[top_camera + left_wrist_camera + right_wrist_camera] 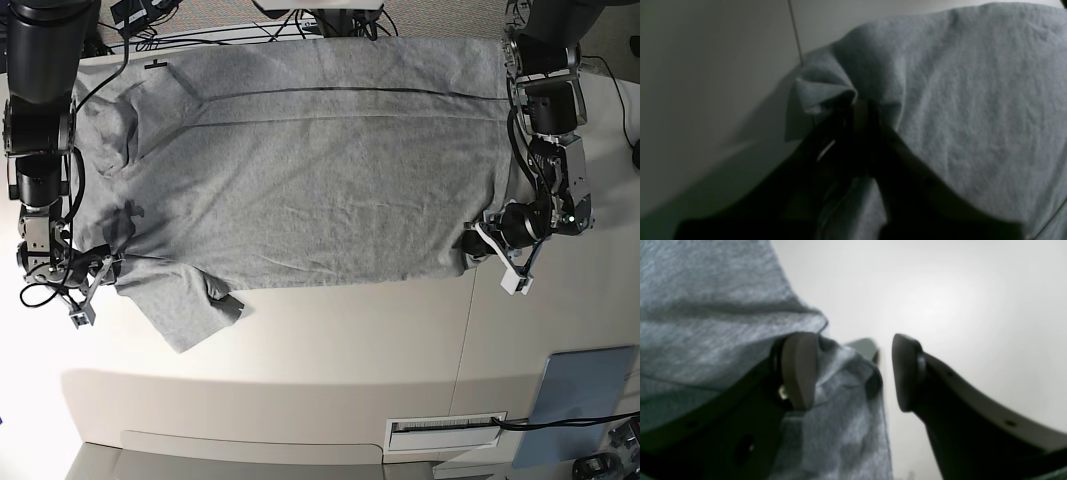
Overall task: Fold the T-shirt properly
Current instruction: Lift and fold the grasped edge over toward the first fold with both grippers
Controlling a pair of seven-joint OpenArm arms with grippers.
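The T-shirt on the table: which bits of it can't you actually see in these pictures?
- T-shirt: the face against the table is hidden in the base view; any print there cannot be told.
- Top edge: partly covered by cables, base view.
- Pinched corner: lost in the shut left gripper, dark and blurred, left wrist view.
- Right wrist view: blurred fabric beside the open right gripper.

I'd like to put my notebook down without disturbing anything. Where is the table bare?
The widest bare stretch of the table runs along the near side, between the T-shirt hem and the slotted panel. The far edge is crowded with cables, and each end holds a robot arm.
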